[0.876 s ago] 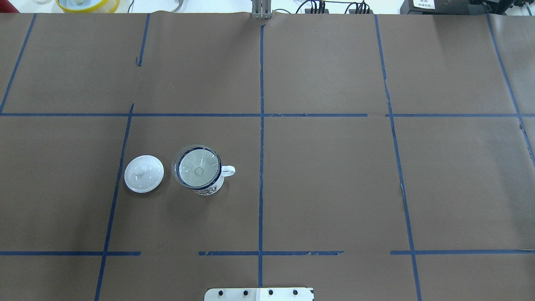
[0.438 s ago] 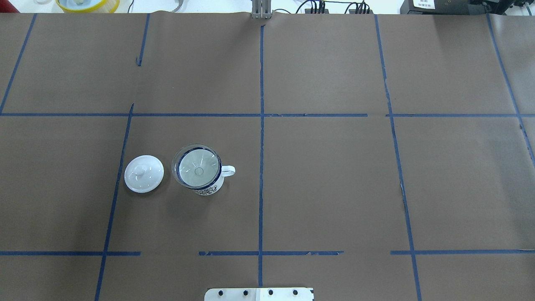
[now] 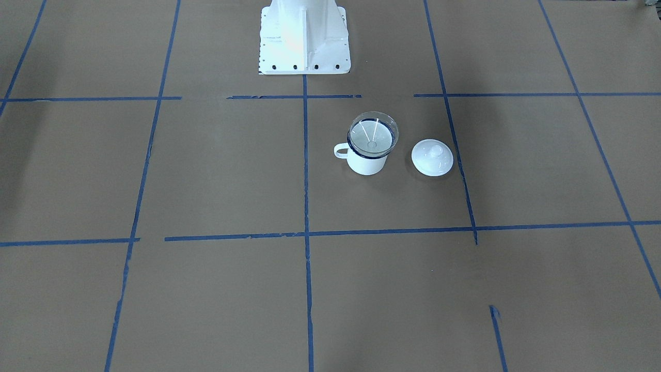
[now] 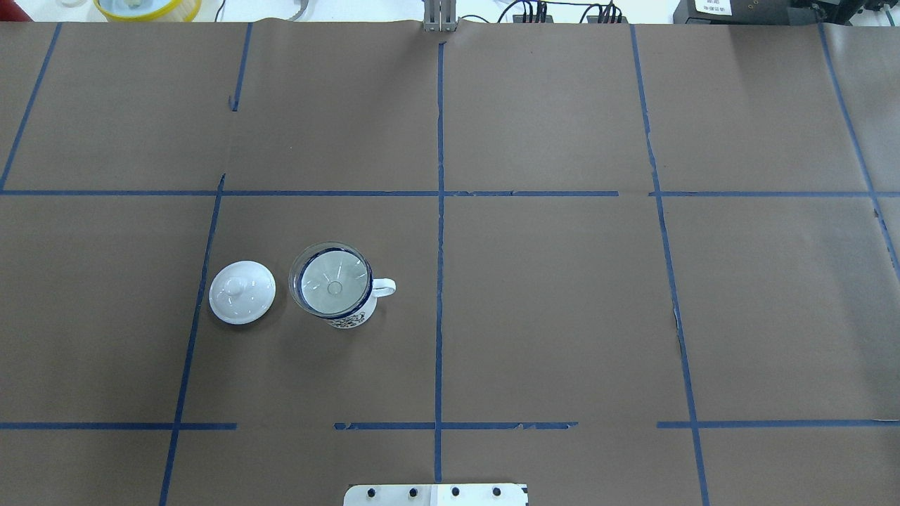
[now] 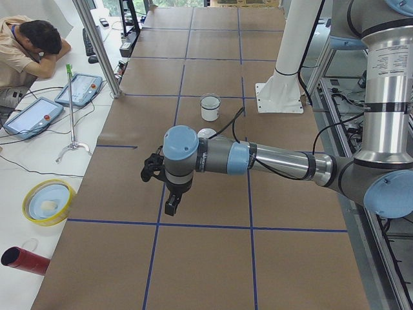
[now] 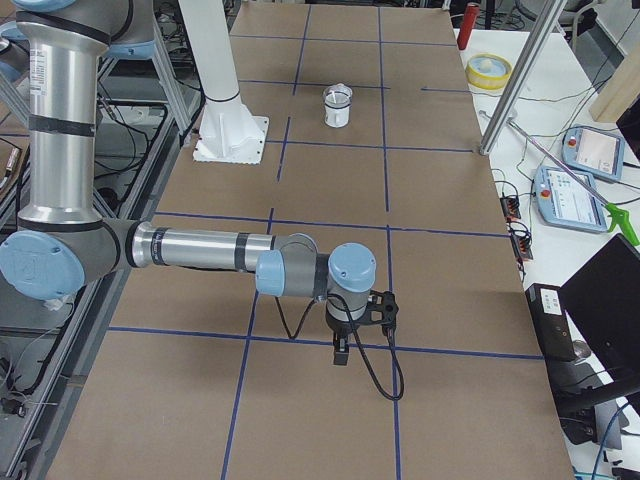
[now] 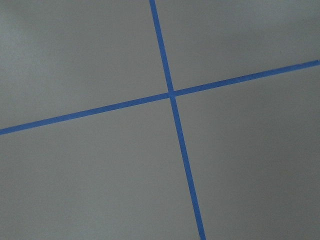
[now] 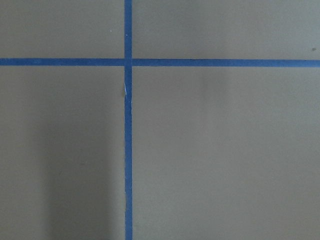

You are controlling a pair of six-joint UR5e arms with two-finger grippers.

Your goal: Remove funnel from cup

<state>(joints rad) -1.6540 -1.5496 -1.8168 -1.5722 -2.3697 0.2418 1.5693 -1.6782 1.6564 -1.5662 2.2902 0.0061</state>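
Unmoved since earlier: clear funnel (image 4: pixel 335 280) in enamel mug (image 4: pixel 350 320), knobbed lid (image 4: pixel 242 292) at its 9 o'clock overhead. Well apart, left pincer (image 5: pixel 171 205) and right pincer (image 6: pixel 342 352): open or closed, cannot tell.

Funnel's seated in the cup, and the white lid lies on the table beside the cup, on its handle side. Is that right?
Not quite. The lid lies on the side of the cup opposite its handle, apart from it, as the overhead exterior view shows. The funnel is seated in the cup, and the lid is on the table.
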